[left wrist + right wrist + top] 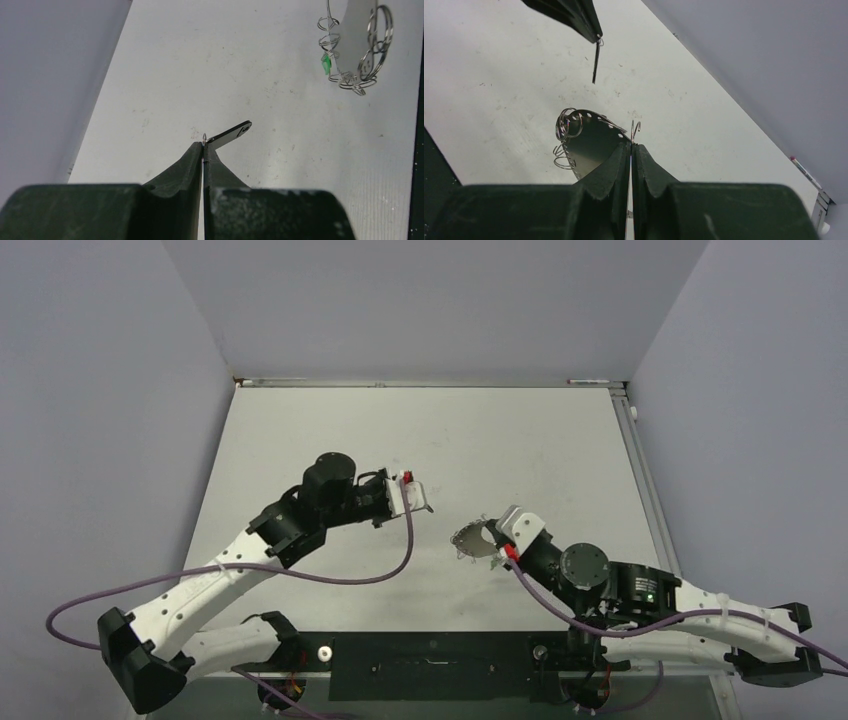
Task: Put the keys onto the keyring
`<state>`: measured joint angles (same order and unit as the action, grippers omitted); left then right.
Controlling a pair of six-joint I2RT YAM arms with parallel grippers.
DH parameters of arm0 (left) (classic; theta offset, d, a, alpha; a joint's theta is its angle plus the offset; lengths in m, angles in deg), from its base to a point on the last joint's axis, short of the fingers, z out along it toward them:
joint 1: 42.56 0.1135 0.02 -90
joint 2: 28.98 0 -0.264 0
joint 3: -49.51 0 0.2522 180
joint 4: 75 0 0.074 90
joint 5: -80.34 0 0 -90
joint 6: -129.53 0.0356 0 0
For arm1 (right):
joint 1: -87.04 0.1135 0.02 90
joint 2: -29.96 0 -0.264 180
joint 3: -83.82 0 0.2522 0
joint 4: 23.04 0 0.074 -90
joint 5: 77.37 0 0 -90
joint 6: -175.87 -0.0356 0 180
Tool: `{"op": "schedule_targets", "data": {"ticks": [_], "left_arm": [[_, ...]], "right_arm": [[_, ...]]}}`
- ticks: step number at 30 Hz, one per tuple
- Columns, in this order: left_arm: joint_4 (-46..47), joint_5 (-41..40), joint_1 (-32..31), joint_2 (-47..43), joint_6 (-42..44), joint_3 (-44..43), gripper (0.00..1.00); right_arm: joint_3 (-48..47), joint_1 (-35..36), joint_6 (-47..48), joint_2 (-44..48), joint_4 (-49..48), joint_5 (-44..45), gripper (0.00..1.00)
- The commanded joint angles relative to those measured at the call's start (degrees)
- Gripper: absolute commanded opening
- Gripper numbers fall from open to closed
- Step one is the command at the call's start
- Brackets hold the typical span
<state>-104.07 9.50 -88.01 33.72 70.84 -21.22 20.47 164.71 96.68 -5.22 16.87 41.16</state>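
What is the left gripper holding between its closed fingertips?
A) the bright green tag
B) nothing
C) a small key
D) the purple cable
C: the left gripper pinches the small key by its end, while the right gripper holds the keyring apart from it.

A robot lab cell, this: plain grey walls (100, 390) box in the scuffed white table (500, 440) ahead of both jaws.
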Motion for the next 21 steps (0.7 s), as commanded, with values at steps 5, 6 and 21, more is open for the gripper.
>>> {"op": "schedule_targets", "data": {"ticks": [5,6,21], "left_arm": [[-6.75,-1.89,0.10,-13.63,7.02,5.45,0.00],[-5.37,-0.95,0.10,-15.34,7.87,7.71,0.00],[6.28,6.09,-1.30,-29.97,15.46,20.98,0.00]], "right_arm": [[2.76,0.21,7.64,-7.41,-11.61,-8.20,0.05],[3.05,0.25,8.55,-8.17,-12.33,-10.62,0.05],[4.88,-0.93,18.67,-15.27,-18.06,-32.68,0.05]]}}
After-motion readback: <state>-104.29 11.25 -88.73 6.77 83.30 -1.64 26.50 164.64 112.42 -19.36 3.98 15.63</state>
